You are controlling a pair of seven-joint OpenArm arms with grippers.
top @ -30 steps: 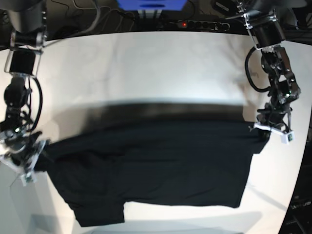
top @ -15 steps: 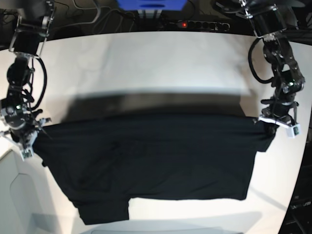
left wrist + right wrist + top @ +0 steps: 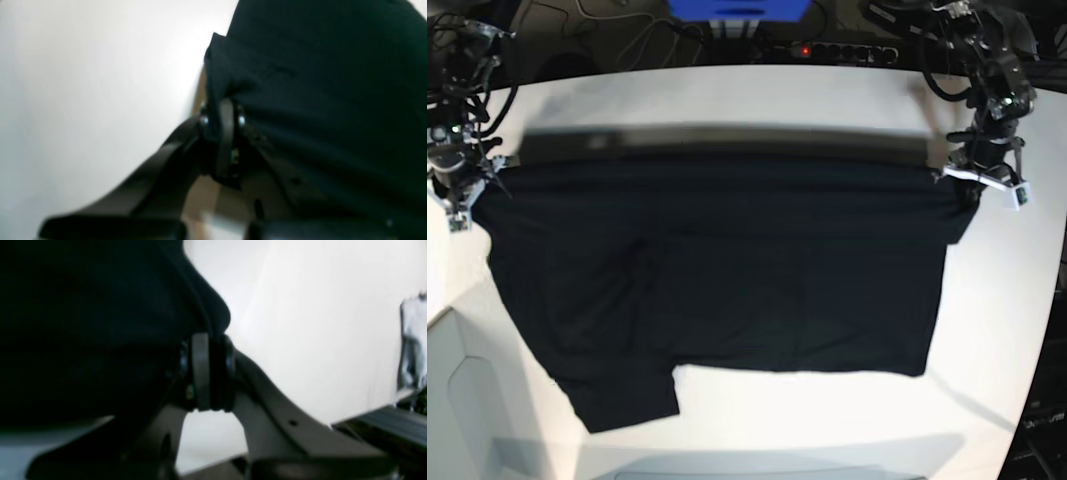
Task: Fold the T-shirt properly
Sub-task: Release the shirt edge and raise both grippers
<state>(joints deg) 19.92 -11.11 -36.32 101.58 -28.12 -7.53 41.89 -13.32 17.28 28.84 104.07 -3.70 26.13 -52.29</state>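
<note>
T-shirt [image 3: 727, 270] hem, pinched by our left gripper [image 3: 980, 178] and right gripper [image 3: 459, 190], hangs mid-fold (lay it flat next).

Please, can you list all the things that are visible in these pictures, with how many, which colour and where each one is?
T-shirt: one, black, spread wide over the table, its far edge held at both ends.
Table: one, white, under the T-shirt.
Power strip: one, black with a red light, behind the table's far edge.
Blue object: one, blue, at the top edge of the base view, only partly visible.
Cables: several, dark, behind the table.
Left gripper: one, black with white parts, shut on the T-shirt's corner, on the base view's right.
Right gripper: one, black with white parts, shut on the opposite corner, on the base view's left.
</note>
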